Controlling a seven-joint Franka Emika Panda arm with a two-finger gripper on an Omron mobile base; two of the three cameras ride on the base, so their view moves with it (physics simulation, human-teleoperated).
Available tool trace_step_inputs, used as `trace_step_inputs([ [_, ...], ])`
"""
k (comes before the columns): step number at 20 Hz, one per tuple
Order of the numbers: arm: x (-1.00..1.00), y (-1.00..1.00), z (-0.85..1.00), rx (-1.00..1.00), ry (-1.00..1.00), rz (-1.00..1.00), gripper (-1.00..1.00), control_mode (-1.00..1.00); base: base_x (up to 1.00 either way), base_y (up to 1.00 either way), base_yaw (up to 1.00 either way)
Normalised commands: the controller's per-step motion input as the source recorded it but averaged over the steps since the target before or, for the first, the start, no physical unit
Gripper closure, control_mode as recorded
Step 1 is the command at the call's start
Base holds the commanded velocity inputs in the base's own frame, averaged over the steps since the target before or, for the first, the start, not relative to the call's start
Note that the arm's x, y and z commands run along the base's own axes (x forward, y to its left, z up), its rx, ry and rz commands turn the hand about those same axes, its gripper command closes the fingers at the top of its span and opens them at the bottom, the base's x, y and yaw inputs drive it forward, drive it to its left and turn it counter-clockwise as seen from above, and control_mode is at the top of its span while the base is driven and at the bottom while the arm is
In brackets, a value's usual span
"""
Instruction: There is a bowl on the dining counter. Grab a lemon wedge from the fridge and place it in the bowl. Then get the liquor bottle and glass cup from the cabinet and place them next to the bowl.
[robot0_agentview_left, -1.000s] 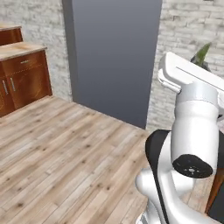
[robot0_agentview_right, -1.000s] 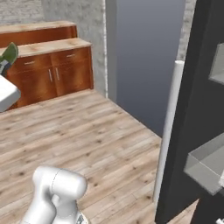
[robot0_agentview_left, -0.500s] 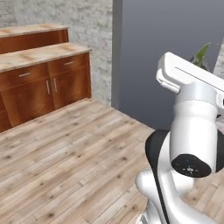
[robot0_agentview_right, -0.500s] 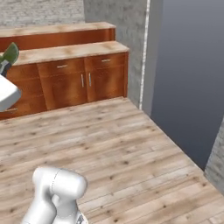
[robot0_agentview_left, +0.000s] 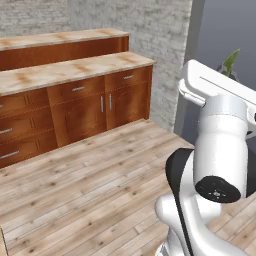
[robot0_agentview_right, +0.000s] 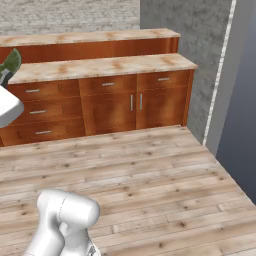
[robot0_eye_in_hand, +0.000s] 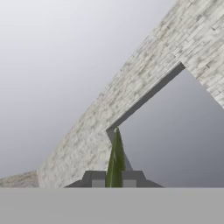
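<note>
The white robot arm (robot0_agentview_left: 220, 150) carried a thin green lemon wedge (robot0_eye_in_hand: 115, 161) pinched edge-on between the two dark fingertips of its gripper (robot0_eye_in_hand: 114, 178), the jaws nearly together, across a plank-floored kitchen. The wedge's green tip also showed above the raised hand (robot0_agentview_left: 231, 62) in the left base view. Ahead stood the long two-tier counter with beige marble top and reddish-brown wood front (robot0_agentview_right: 100, 65); no bowl could be made out on it. With so slim a slice held by its edge, a jolt from the moving base or a fast swing could probably twist it loose before it reached the bowl.
</note>
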Motion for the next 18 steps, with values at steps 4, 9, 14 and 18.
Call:
trace_step_inputs([
  [4, 0.00, 0.00, 0.00, 0.00, 0.00, 0.00, 1.00, 1.00, 0.70, 0.81, 0.30],
  [9, 0.00, 0.00, 0.00, 0.00, 0.00, 0.00, 1.00, 1.00, 0.73, 0.89, 0.25],
  [14, 0.00, 0.00, 0.00, 0.00, 0.00, 0.00, 1.00, 1.00, 0.81, 0.63, 0.34],
  [18, 0.00, 0.00, 0.00, 0.00, 0.00, 0.00, 1.00, 1.00, 0.96, 0.40, 0.38],
])
